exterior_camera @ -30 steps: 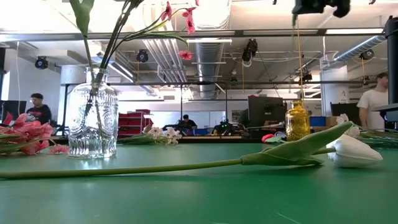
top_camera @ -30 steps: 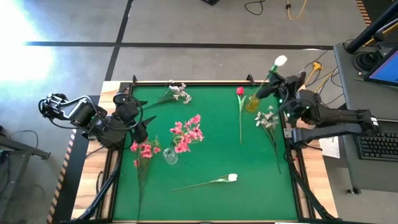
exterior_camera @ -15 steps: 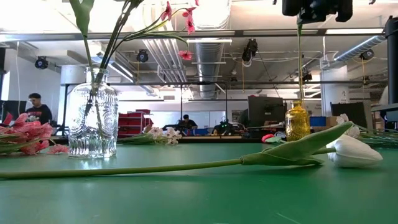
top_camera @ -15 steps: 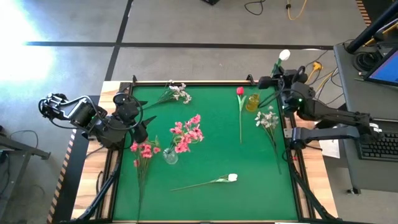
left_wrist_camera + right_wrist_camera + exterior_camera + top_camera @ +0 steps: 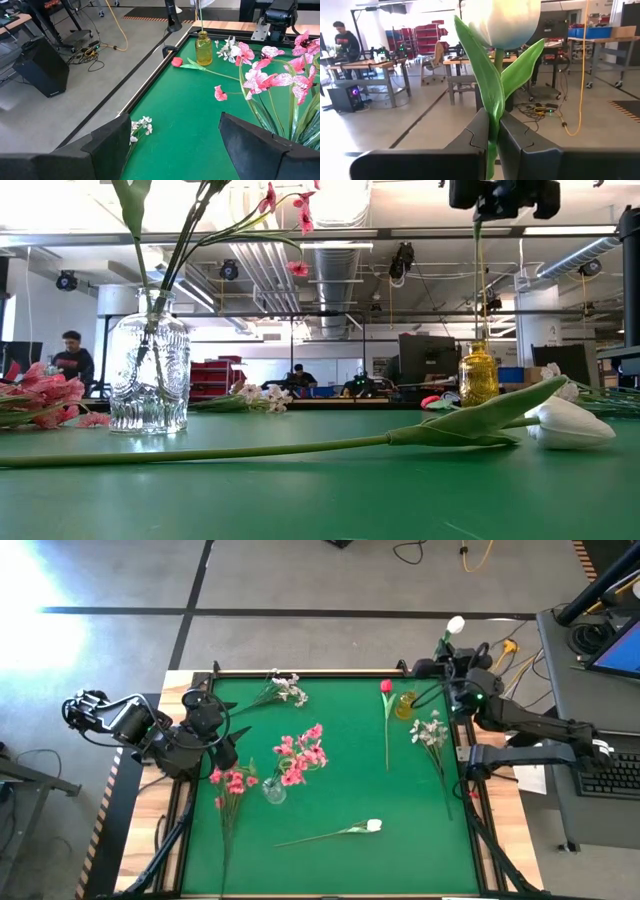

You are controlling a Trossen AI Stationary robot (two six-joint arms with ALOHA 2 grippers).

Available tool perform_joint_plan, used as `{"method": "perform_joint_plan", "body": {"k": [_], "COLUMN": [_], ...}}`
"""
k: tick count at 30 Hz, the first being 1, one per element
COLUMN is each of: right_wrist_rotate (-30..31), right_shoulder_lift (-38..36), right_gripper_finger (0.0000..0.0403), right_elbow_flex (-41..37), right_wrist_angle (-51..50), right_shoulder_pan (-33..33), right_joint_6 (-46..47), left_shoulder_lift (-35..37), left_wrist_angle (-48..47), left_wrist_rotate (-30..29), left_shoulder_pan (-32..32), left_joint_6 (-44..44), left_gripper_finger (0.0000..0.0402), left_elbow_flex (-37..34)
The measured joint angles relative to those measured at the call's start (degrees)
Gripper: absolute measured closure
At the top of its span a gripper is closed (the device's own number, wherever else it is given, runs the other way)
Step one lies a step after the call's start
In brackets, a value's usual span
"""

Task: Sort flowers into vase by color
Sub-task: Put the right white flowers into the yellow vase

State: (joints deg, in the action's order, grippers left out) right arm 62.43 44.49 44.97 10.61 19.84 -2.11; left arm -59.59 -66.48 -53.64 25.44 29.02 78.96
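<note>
2 white tulips (image 5: 373, 826), 1 red tulip (image 5: 386, 687), perhaps 2 vases (image 5: 273, 790)

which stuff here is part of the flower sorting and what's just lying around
Job: white tulip in right gripper, yellow vase, clear vase, red tulip, pink sprays, second white tulip.
Lying about: keyboard, yellow cable.
</note>
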Motion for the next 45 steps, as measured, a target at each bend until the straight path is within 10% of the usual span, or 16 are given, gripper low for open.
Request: {"method": "perform_joint_plan", "body": {"k": [20, 45], "right_wrist_rotate": [0.1, -0.7], "right_shoulder_lift": [6.69, 6.56], "right_gripper_finger": [0.0375, 0.0198], "right_elbow_flex": [-0.04, 0.11], "right_wrist_angle": [-2.84, -21.97], "right_shoulder_pan": [0.82, 0.82], "right_joint_6": [1.59, 15.67], "left_shoulder_lift": [0.0, -0.02], "left_wrist_angle": [-0.02, 0.02], "left_wrist_rotate": [0.0, 0.01], "left_shoulder_pan": [-0.01, -0.01], "left_joint_6": [-0.02, 0.29], "left_gripper_finger": [0.0117, 0.0117], "left_elbow_flex": [0.0, 0.0]}}
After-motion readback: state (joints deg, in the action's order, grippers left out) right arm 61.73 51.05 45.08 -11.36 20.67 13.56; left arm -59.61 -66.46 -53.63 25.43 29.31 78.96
